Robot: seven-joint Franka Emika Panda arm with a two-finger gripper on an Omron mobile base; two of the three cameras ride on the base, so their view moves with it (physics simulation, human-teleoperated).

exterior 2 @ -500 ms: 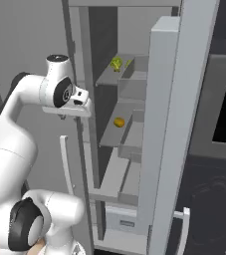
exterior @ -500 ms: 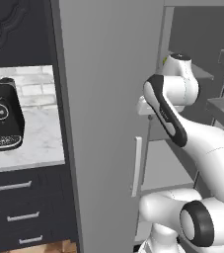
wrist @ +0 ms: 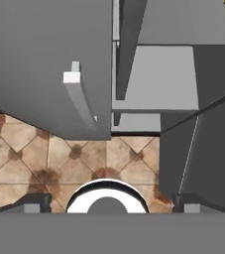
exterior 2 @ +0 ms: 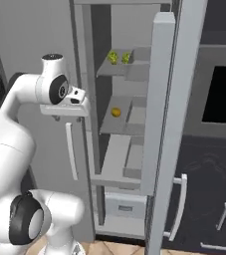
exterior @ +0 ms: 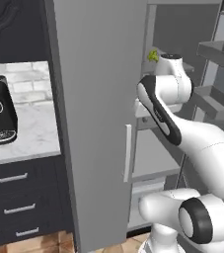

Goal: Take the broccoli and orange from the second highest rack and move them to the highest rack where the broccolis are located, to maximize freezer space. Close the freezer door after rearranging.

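Freezer (exterior 2: 134, 149) interior: broccolis (exterior 2: 113, 58) partly arm-hidden

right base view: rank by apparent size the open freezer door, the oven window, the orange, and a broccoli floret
1. Freezer door, tall and nearest the camera.
2. Oven window, partly cut off by the frame edge.
3. Orange and the broccoli floret: both tiny and look alike in size; no ranking between them.

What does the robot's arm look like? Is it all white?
Mostly white. The arm is made of fat, smooth, rounded tubes, like big sausages. Its joints have dark caps: a round black-and-grey disc low on the base, and a dark stripe along one arm piece. The gripper has two small dark grey finger tips. No cables show, but small markings do.
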